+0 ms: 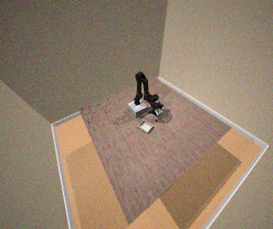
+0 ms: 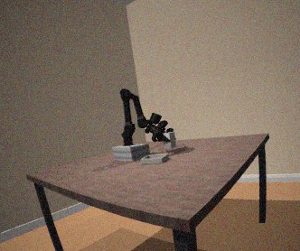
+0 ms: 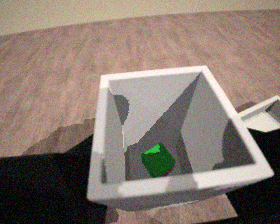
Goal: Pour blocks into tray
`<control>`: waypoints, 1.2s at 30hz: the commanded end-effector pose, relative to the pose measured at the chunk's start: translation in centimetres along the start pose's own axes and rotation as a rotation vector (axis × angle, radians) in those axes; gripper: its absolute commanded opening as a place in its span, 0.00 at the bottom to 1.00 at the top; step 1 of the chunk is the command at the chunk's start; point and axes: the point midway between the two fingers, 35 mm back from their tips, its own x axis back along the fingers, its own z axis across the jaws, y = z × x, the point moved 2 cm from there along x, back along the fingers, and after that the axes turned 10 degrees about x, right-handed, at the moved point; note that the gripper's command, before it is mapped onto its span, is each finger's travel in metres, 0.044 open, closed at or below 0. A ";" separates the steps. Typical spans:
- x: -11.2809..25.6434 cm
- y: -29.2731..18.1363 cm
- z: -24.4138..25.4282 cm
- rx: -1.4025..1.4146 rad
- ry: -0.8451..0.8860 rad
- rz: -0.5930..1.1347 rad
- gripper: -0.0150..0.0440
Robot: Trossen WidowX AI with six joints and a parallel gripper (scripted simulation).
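Note:
The light grey square cup (image 1: pixel 159 113) (image 2: pixel 171 141) (image 3: pixel 146 189) is upright between the fingers of my gripper (image 1: pixel 157 110) (image 2: pixel 168 138) (image 3: pixel 152 121), which is shut on it from two sides. The cup appears to be slightly above the table. In the wrist view a green block (image 3: pixel 159 162) lies at the bottom of the cup, with a trace of red beside it; other blocks cannot be made out. The shallow white tray (image 1: pixel 145 127) (image 2: pixel 152 161) (image 3: pixel 260 121) lies on the table to the right of the cup in the wrist view, and shows no blocks.
The arm stands on a pale grey base block (image 1: pixel 137 108) (image 2: pixel 126 153), close behind the tray. The wooden table (image 1: pixel 136 161) (image 2: pixel 164 190) extends in front of the tray, with its near edge far from the cup.

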 end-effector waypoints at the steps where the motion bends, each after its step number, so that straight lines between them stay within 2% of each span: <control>1: 0.3 0.9 0.0 -0.001 0.004 -0.009 0.25; 9: 0.1 1.2 -0.4 -0.004 -0.003 -0.006 0.25; 36: -2.8 1.8 -9.0 -0.063 -0.122 0.026 0.25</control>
